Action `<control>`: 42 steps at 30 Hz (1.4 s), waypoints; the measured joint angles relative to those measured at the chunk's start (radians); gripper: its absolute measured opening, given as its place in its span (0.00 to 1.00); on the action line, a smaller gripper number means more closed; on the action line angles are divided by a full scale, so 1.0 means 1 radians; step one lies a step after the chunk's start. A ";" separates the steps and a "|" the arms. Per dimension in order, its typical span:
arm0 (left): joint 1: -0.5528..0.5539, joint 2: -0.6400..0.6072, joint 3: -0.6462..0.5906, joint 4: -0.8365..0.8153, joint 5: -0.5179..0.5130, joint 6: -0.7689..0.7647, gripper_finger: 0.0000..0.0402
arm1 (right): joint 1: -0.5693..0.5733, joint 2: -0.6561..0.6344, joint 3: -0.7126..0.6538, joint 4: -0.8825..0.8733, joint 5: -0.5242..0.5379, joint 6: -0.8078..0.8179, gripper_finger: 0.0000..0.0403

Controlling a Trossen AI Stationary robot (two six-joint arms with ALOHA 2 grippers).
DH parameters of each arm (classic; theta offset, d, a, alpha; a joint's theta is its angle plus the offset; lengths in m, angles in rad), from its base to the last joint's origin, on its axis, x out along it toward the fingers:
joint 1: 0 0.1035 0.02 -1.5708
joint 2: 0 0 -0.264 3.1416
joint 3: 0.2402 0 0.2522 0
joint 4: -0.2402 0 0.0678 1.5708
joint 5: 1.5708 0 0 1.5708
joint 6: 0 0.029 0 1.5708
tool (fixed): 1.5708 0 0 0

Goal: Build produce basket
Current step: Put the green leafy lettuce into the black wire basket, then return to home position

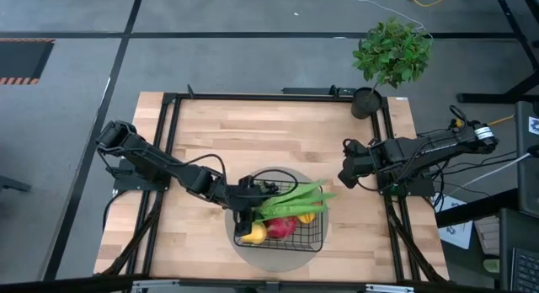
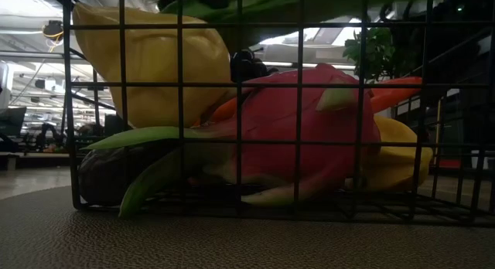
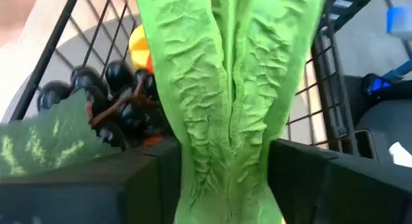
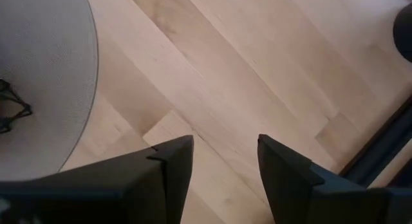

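Observation:
The black wire-mesh basket [image 1: 313, 239] stands on a round grey mat [image 1: 278, 258] near the table's front edge. It holds a yellow mango [image 2: 155, 68], a pink dragon fruit [image 2: 309, 130], dark grapes [image 3: 109, 102], an orange piece [image 2: 394, 91] and a dark eggplant [image 2: 108, 176]. My left gripper [image 1: 255, 207] is at the basket's left far corner, opening around the long green husk [image 1: 299, 198], which stretches rightward over the produce. My right gripper [image 1: 345, 175] is open and empty over bare wood to the basket's right. My left gripper has the long green husk near its one end [image 3: 225, 166] between its two fingers [image 3: 151, 179], which lie across it. The gripper comes from the table's left, slanting down. The husk's free end [image 1: 327, 193] reaches out over the basket's right side, above the produce.
A leafy green plant in a black pot [image 1: 370, 95] stands at the table's far right corner. A black frame [image 1: 168, 141] runs along the table's edges. Bare wood [image 1: 253, 133] lies behind the basket.

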State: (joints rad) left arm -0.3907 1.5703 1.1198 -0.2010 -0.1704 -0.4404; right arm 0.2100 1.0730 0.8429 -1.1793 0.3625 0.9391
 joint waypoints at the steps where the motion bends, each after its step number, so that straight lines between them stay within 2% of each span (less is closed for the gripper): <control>1: -0.002 0.000 -0.001 -0.002 -0.003 -0.001 0.44 | 0.000 0.000 0.000 -0.002 0.000 0.000 0.40; 6: -0.011 0.000 0.000 -0.001 0.000 -0.034 0.52 | 0.000 0.000 0.000 -0.004 -0.019 0.001 0.40; 22: -0.022 -0.009 0.000 0.001 0.008 -0.094 0.69 | 0.000 0.000 0.000 -0.003 -0.027 0.000 0.40; 27: -0.017 -0.014 0.046 -0.010 0.038 -0.081 0.70 | 0.000 0.000 0.000 -0.002 -0.027 0.000 0.40; 37: -0.024 -0.016 0.228 -0.198 0.055 -0.057 0.70 | 0.000 0.000 0.000 -0.002 -0.025 -0.001 0.40; 42: -0.025 -0.017 0.246 -0.212 0.060 -0.064 0.70 | 0.000 0.000 0.000 0.005 -0.041 0.000 0.40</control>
State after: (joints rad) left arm -0.4152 1.5532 1.3659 -0.4132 -0.1101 -0.5041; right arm 0.2100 1.0733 0.8429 -1.1748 0.3219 0.9395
